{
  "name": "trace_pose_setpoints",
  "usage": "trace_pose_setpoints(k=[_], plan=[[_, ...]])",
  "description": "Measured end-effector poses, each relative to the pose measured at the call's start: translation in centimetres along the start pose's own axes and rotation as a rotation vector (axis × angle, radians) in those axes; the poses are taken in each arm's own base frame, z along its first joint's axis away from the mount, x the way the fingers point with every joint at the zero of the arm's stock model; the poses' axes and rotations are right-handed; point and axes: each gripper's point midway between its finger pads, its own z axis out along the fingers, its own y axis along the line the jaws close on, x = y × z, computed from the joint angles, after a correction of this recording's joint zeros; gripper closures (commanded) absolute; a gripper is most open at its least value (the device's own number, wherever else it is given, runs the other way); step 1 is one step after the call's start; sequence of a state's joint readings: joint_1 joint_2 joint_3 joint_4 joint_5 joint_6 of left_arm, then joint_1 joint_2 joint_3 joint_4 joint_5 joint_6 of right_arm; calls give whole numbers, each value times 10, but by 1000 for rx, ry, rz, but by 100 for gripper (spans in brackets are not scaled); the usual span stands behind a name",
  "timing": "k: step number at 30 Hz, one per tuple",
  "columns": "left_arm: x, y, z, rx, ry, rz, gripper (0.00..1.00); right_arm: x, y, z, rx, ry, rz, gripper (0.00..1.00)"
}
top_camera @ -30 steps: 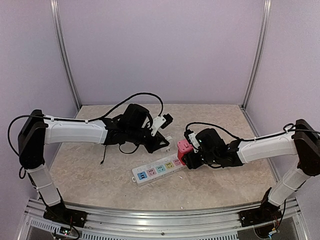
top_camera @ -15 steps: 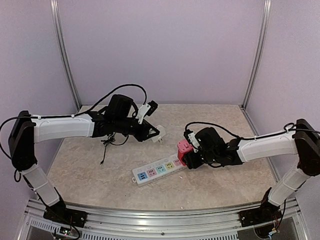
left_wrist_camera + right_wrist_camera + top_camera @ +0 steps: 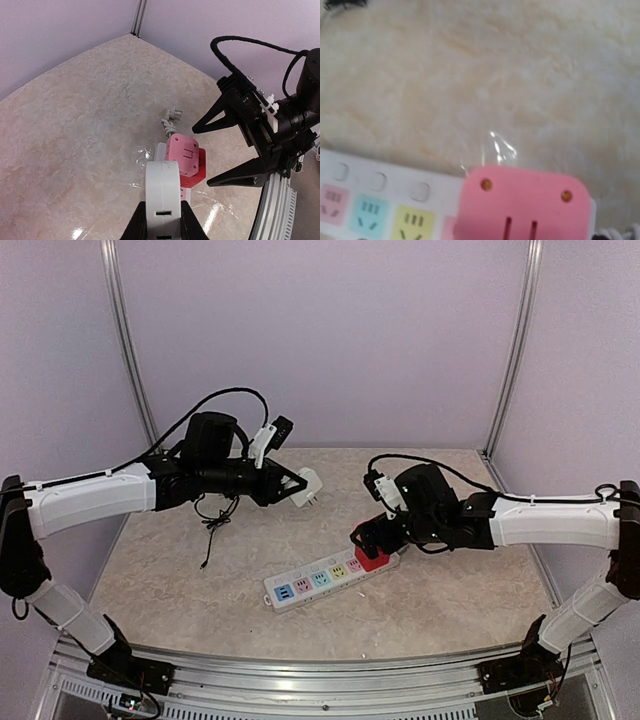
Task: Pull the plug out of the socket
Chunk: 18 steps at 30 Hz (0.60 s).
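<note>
White and rounded, the plug (image 3: 162, 195) sits clamped between the fingers of the left gripper (image 3: 293, 484). It is held in the air above the marbled table (image 3: 460, 590), well apart from the socket (image 3: 318, 580). The socket lies flat near the middle of the table, pastel outlet faces up. A pink block (image 3: 525, 207) stands on the end of the socket nearest the right arm, where the white cord (image 3: 170, 121) leaves it. The right gripper (image 3: 367, 537) hovers at that block, its jaws spread wide.
</note>
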State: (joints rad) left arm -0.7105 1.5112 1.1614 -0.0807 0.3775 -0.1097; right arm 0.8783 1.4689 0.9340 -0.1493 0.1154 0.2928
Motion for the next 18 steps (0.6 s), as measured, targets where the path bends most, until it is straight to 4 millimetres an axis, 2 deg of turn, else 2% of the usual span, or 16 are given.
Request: trace_pose_setpoints(k=[5,8,13,18], plan=[[0,-1,-13,-6,-22,-30,100,-17,6,-18,-36,-40,1,9],[-5,-6,-24,-2,-51,-45,100,-30,18,-34,-111,-80,17,12],[-24,-20,-49,28,-151,-55,100,-60,57,-60,-344,-183,77,15],[-38,-33,-58,64,-211,-63,100,-80,88,-78,-551,-248,144,27]])
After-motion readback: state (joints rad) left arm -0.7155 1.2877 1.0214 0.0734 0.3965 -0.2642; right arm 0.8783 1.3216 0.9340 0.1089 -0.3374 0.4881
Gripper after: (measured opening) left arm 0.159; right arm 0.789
